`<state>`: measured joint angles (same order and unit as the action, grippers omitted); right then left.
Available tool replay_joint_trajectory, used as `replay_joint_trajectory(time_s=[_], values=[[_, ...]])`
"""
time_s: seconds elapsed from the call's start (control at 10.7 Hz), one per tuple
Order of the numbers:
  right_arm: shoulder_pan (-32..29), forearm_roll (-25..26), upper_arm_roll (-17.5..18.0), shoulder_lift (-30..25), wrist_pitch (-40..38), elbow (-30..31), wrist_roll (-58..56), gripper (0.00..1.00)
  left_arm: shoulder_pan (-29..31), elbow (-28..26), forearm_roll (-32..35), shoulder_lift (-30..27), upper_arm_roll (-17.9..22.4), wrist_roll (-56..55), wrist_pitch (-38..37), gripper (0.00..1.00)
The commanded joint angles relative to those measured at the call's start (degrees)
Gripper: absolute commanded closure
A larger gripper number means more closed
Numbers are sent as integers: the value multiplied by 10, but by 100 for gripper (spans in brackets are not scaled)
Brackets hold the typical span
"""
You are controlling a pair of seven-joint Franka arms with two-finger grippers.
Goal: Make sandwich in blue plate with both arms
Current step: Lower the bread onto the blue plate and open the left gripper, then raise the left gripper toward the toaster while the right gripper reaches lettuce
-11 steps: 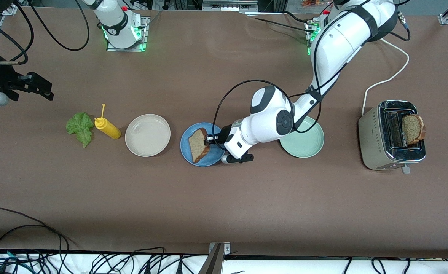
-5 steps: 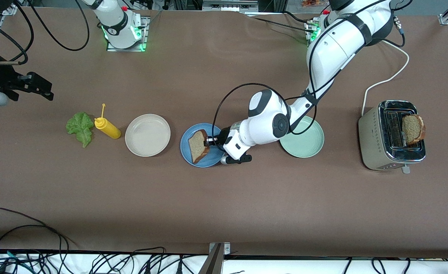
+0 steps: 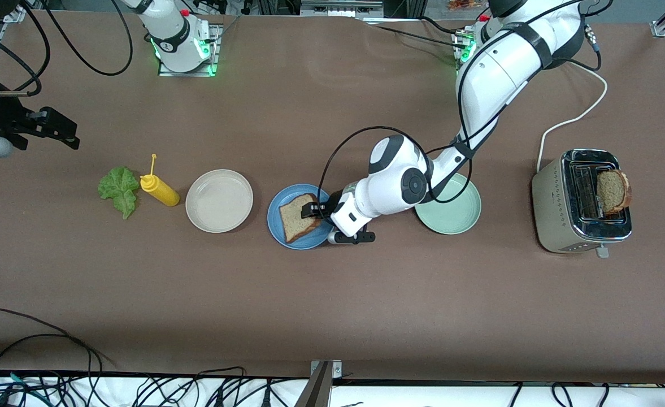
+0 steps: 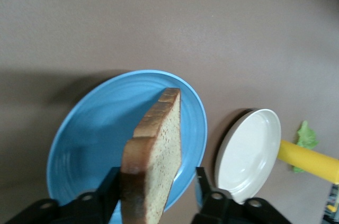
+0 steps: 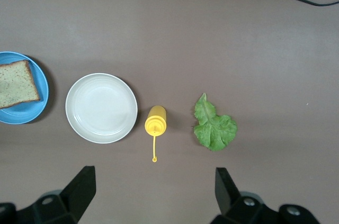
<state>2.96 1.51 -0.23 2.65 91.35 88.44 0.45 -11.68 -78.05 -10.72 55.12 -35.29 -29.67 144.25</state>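
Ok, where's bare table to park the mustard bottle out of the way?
A broad bare strip of brown table runs nearer the front camera than the whole row. It is crowded along that row: lettuce, mustard bottle, beige plate, blue plate with bread slice and left end effector, green plate.

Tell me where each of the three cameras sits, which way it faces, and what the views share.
Front view: high across the table, facing both bases; the left gripper is over the blue plate.
Left wrist view: looks down its open fingers at the bread slice.
Right wrist view: looks down between open fingers at the lettuce, beige plate and mustard bottle.
Shared: blue plate and bread slice appear in all three.
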Motion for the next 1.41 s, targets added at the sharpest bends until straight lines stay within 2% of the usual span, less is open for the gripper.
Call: replay_joint_trajectory(time_s=[0.0, 0.09, 0.28, 0.47, 0.56, 0.66, 0.94, 1.03, 1.12, 1.31], values=[[0, 9, 1, 0, -4, -7, 3, 0, 10, -13, 31, -19, -1, 2, -27, 0], [0, 8, 1, 0, -4, -7, 3, 0, 10, -24, 35, -33, 1, 2, -27, 0], [0, 2, 1, -1, -9, -7, 4, 0, 11, -74, 94, -88, 20, 1, -35, 0], [0, -3, 2, -1, 4, -7, 6, 0, 15, -111, 101, -136, 34, -3, -56, 0], [1, -21, 3, -1, 33, -7, -4, 0, 15, -116, 108, -167, 42, -4, -96, 0], [1, -26, 3, -3, 35, -7, -8, 0, 17, -116, 110, -196, 46, -5, -144, 0], [0, -29, 1, 0, 15, 1, -6, 0, 19, -111, 110, -296, 92, -5, -285, 0], [6, -22, 4, 44, 2, 11, -4, 0, 19, -106, 110, -325, 108, -4, -326, 0], [19, -13, 1, 66, -14, 5, -3, 0, 19, -105, 110, -355, 127, -1, -363, 0], [19, 17, -1, 75, 2, 5, -53, 0, 19, -92, 110, -409, 170, 1, -426, 0]])
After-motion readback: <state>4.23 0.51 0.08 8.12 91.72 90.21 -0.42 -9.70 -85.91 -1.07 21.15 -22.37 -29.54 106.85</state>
